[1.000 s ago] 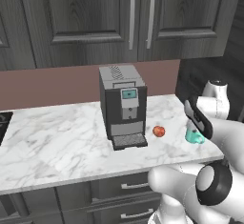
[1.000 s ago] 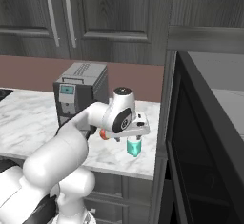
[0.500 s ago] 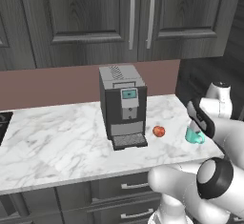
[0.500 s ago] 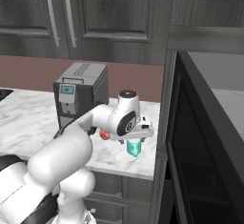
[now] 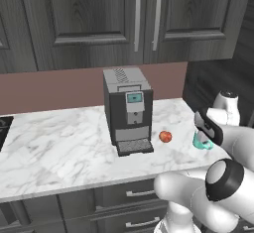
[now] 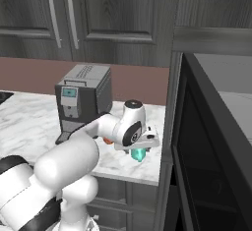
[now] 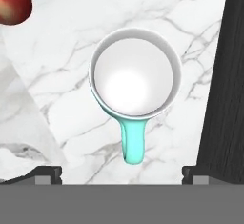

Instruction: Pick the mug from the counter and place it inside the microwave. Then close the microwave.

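In my left base view the mug [image 5: 202, 141] stands on the counter [image 5: 59, 147] near its right end, right of the red fruit [image 5: 165, 136] and the coffee machine [image 5: 127, 110], with the gripper [image 5: 204, 134] just above it. In my right base view the hand hangs over the mug [image 6: 139, 154], beside the microwave [image 6: 211, 146] (door open). In my hand view the fingers [image 7: 46, 173] stand wide apart, the mug [image 7: 135, 75] upright ahead of them, untouched, handle toward the camera.

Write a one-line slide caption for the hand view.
Open tool poised straight above the teal mug on the marble counter, handle toward the camera, a red fruit at the corner.
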Motion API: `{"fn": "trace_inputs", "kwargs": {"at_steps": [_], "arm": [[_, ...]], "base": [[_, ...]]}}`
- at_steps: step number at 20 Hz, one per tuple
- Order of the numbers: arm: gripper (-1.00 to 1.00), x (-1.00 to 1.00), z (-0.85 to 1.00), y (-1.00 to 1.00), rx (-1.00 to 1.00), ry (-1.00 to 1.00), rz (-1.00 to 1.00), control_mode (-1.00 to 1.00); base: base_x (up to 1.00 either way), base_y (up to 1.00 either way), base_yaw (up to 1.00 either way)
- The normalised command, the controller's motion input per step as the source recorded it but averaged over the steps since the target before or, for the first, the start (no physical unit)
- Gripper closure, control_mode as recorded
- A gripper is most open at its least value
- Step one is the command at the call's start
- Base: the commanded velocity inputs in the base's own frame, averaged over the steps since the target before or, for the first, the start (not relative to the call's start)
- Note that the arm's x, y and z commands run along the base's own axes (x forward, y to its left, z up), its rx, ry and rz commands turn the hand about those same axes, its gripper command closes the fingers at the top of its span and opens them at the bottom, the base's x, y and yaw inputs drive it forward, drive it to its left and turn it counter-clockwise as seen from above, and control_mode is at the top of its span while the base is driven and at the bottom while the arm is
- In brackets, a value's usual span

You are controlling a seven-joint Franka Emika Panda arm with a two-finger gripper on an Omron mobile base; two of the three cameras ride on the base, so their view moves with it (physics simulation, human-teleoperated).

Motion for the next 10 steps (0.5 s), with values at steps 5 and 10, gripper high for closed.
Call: {"fn": "trace_inputs", "kwargs": {"at_steps": [5, 10], "arm": [[-1.00, 0.17, -0.09, -0.01, 0.00, 0.00, 0.00, -1.00], [-1.00, 0.26, 0.00, -0.08, 0.00, 0.00, 0.00, -1.00]], "base": [[0.00, 0.00, 0.00], [0.00, 0.00, 0.00]]}}
